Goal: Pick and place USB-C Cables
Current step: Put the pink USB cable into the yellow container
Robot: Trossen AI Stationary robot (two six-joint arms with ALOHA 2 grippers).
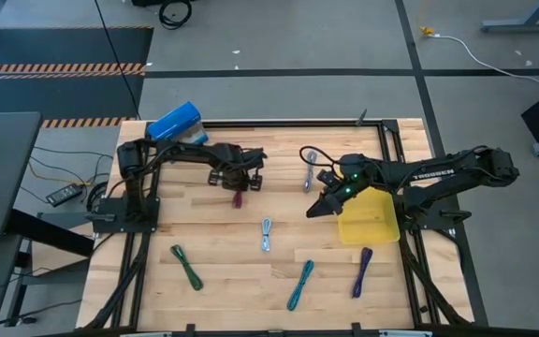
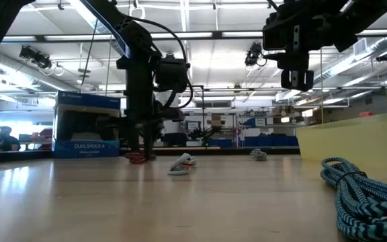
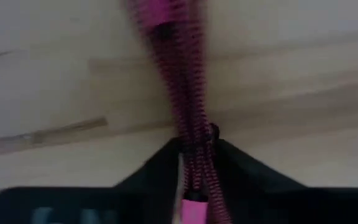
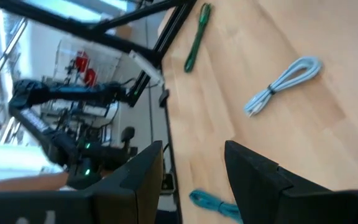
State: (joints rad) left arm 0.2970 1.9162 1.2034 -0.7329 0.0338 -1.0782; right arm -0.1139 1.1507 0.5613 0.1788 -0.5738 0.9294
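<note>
The maroon cable (image 1: 238, 197) lies on the wooden table at the back left, and my left gripper (image 1: 237, 183) stands over it, pointing down and shut on it. My right gripper (image 1: 320, 209) hovers open and empty beside the yellow tray (image 1: 378, 227). Loose on the table lie the grey cable (image 1: 310, 171), the pale blue cable (image 1: 266, 234), the green cable (image 1: 186, 267), the teal cable (image 1: 299, 285) and the purple cable (image 1: 361, 271). In the right wrist view the open fingers frame wood and the end of the teal cable, with the pale blue cable (image 4: 284, 84) beyond them. My left gripper pinches the maroon bundle (image 3: 193, 134) between its two fingers, close to one end; a pink plug (image 3: 191, 210) shows just behind the fingers. The fingers (image 3: 160, 168) come from above, pointing down, one on each long side of the bundle. The cable lies on the table.
A blue box (image 1: 174, 122) stands at the far left corner behind the left arm. The yellow tray sits at the table's right edge. A black frame rail (image 1: 288, 123) runs along the far edge. Open wood lies between the scattered cables in the middle.
</note>
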